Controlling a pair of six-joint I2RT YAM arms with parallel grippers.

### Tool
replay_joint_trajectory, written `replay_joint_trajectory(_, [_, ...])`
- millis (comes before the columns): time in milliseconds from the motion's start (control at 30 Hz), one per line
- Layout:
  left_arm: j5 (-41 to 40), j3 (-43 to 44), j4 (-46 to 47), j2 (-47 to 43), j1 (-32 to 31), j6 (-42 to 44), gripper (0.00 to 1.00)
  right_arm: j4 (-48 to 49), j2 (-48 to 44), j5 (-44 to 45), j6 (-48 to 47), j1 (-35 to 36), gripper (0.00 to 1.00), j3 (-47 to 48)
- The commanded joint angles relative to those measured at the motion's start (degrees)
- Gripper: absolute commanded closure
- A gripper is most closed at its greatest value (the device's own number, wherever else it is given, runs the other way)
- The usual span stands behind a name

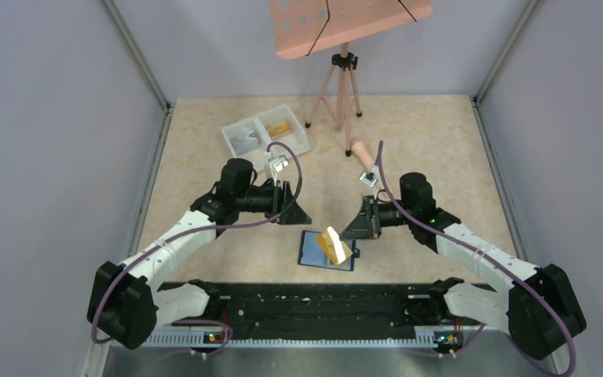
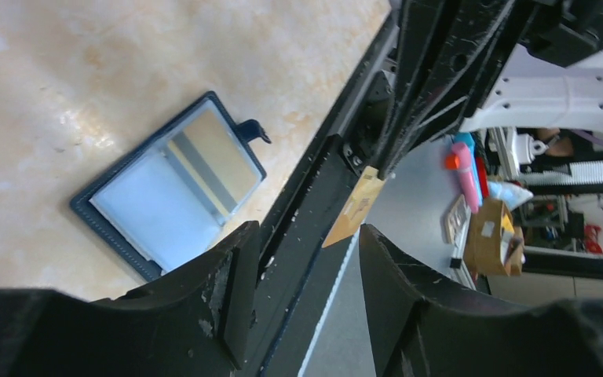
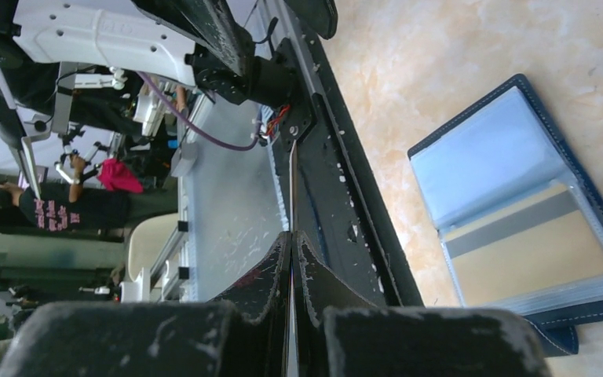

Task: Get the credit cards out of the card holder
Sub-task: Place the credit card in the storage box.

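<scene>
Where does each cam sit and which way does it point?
Top external: above and behind the bases, looking down on the table; both arms show, open card holder between them.
Left wrist: on the left arm, looking past its open left end effector at the card holder and the near-edge rail.
Right wrist: on the right arm, looking along the right end effector, shut on a credit card seen edge-on.
Shared: both wrist views show the card holder and that rail.

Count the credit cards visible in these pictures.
3: a card pinched in the right gripper above the wallet, a card in a wallet sleeve, an orange card in the tray's right compartment. A grey item in the left compartment may be a fourth; others may be hidden.
</scene>
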Motion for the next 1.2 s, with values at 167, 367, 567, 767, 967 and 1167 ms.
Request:
replay_joint_trajectory(167, [10.8, 3.9, 0.2, 2.7, -0.7, 2.7, 0.46, 5.7, 0.6, -3.4, 1.0, 1.9, 1.00, 2.0])
replay_joint_trajectory(367, [11.0, 5.2, 0.2, 4.7, -2.4, 2.8, 0.47, 9.9, 1.2, -3.8, 3.8, 2.2, 1.00, 1.2])
replay_joint_trajectory(567, [11.9, 6.1, 1.4, 6.6, -3.5, 1.8, 0.52, 9.8, 1.5, -3.6, 3.8, 2.4, 1.00, 1.2])
replay_joint_trajectory(767, [12.6, 7.3, 1.6, 8.0, -4.9, 2.1, 0.54, 10.1, 1.9, -2.9, 4.0, 2.5, 1.00, 0.9])
replay_joint_trajectory(967, [12.8, 6.9, 1.7, 8.5, -5.2, 2.2, 0.62, 11.0, 2.0, -2.7, 4.5, 2.6, 1.00, 0.2])
replay_joint_trajectory(1167, [12.7, 6.6, 1.7, 8.6, -5.3, 2.2, 0.67, 11.6, 2.0, -2.5, 4.8, 2.6, 1.00, -0.1])
